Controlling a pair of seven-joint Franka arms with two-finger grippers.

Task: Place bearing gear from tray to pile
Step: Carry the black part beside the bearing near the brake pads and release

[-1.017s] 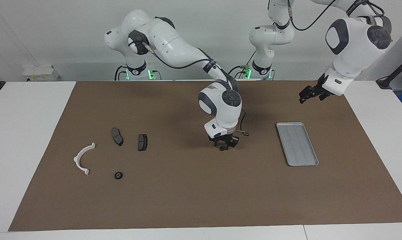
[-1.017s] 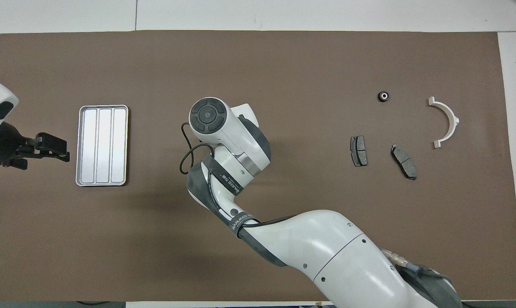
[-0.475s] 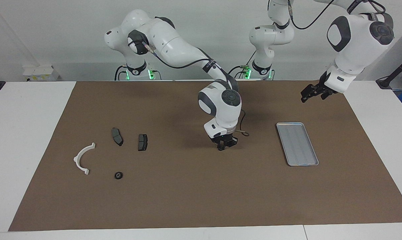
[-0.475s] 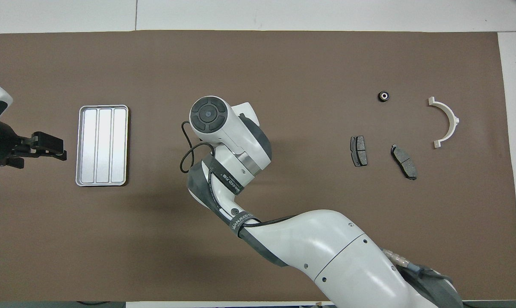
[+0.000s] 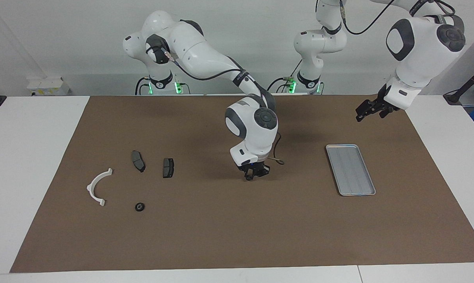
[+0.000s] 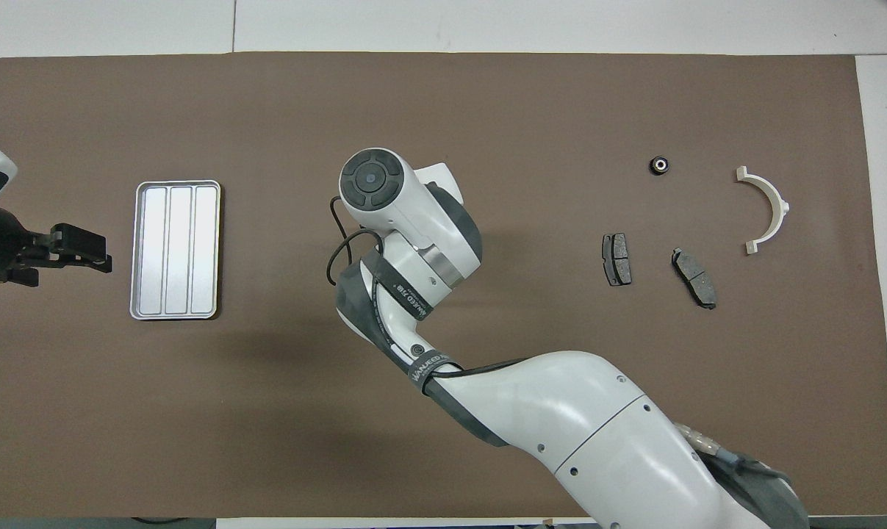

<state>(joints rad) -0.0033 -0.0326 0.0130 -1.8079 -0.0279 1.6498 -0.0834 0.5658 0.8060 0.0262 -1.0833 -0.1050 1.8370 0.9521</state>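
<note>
A brown mat covers a white table (image 5: 32, 165). At the right of the facing view lies a flat silver-grey rectangular metal tray (image 5: 350, 169) with a raised rim and ribbed floor; nothing lies in it. At the left of that view sits the pile: a white semicircular plastic arc (image 5: 97, 187), two dark grey brake-pad-shaped pieces (image 5: 138, 161) (image 5: 168, 168), and, lower in the frame beside the arc, a small black round bearing gear (image 5: 140, 206), resting on the mat.

The right gripper (image 5: 255, 173) hangs low over the middle of the mat, between tray and pile, its fingers closed on a small dark round part. The left gripper (image 5: 365, 110) waits in the upper right of the facing view, above the mat's edge, higher in the frame than the tray; its fingers stand apart and empty.

Judging by this layout, one gear already lies with the pile and the tray is clear, but the placement is not done; the part in the right gripper has yet to be set down at the pile.
</note>
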